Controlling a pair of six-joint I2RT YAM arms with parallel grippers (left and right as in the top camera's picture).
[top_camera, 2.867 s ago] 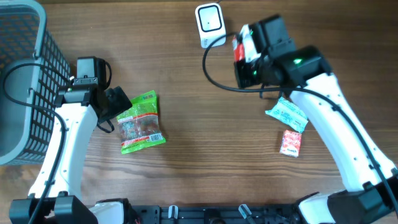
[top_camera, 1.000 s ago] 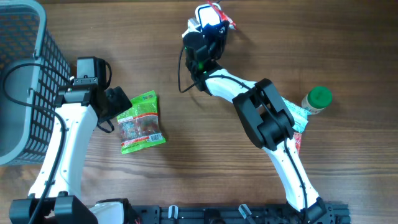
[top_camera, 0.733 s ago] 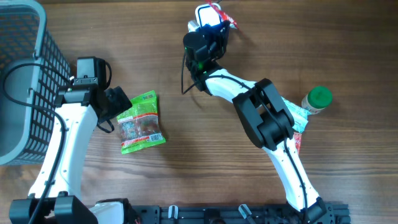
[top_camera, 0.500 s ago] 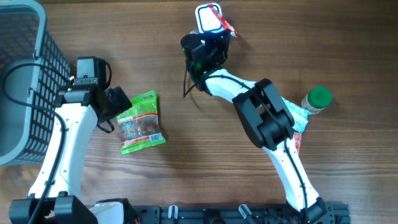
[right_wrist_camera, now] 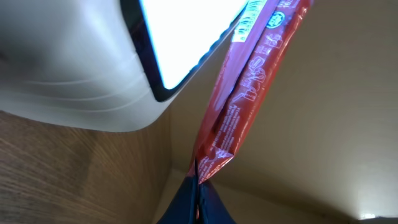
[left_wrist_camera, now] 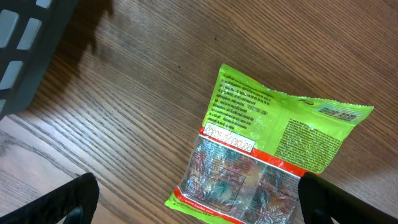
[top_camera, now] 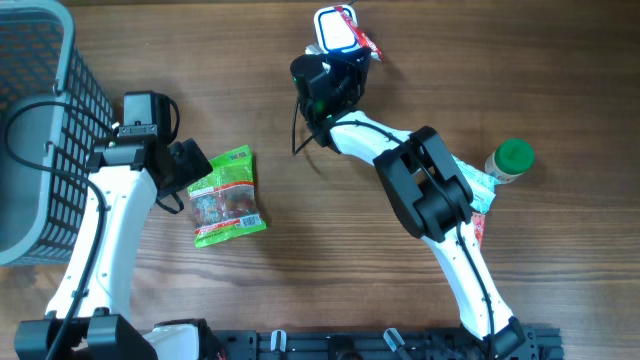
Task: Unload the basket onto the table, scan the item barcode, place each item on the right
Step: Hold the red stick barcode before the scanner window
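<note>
right claw [right_wrist_camera: 198, 200]: clenched; red packet [right_wrist_camera: 249, 81] is being pinched by its bottom seam.
item: is being held edge-on just beside scanner [right_wrist_camera: 74, 68], not across lit window [right_wrist_camera: 186, 31].
step: barcode face is probably needing to be turned flat toward the window, without a regrip.
left claw [top_camera: 188, 166]: released, hanging over green bag [top_camera: 228, 195] on tabletop [top_camera: 330, 260].

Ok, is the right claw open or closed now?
Shut. In the right wrist view the right claw grips the lower seal of the red packet, with no gap between its fingers, beside the scanner.
</note>
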